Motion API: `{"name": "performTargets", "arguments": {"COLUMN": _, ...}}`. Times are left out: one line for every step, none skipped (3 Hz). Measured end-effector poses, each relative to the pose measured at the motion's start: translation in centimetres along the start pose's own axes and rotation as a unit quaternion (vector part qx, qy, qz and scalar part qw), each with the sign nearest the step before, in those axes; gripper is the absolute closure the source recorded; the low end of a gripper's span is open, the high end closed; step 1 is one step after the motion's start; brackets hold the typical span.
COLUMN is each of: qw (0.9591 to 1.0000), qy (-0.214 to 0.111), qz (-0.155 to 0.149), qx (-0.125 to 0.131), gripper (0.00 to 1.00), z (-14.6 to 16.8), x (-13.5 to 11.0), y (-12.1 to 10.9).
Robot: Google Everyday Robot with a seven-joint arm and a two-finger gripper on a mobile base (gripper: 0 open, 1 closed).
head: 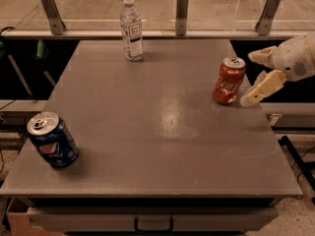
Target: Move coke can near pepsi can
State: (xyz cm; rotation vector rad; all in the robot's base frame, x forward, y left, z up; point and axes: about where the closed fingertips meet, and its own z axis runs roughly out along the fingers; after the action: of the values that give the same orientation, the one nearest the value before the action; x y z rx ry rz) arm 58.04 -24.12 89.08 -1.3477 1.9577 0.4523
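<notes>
The red coke can [229, 81] stands tilted near the right edge of the grey table [162, 132]. The dark blue pepsi can [52, 139] stands tilted near the front left corner. My gripper [256, 77] comes in from the right and sits just right of the coke can. Its cream fingers are spread, one up behind the can's top and one [262, 88] low beside its base. The fingers are open and hold nothing.
A clear water bottle [131, 29] with a white cap stands at the back of the table. A glass rail with metal posts [181, 11] runs behind the table. A drawer handle [153, 224] shows below the front edge.
</notes>
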Motion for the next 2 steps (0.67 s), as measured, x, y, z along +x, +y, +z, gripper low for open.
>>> {"name": "performTargets", "arguments": {"qw": 0.9972, "qy": -0.063, "qz": 0.016, "qx": -0.036, "gripper": 0.00, "z": 3.3, "x": -1.3, "y": 0.2}}
{"name": "performTargets", "arguments": {"qw": 0.9920, "qy": -0.109, "qz": 0.025, "qx": -0.058, "gripper": 0.14, "z": 5.4, "x": -3.0, "y": 0.6}}
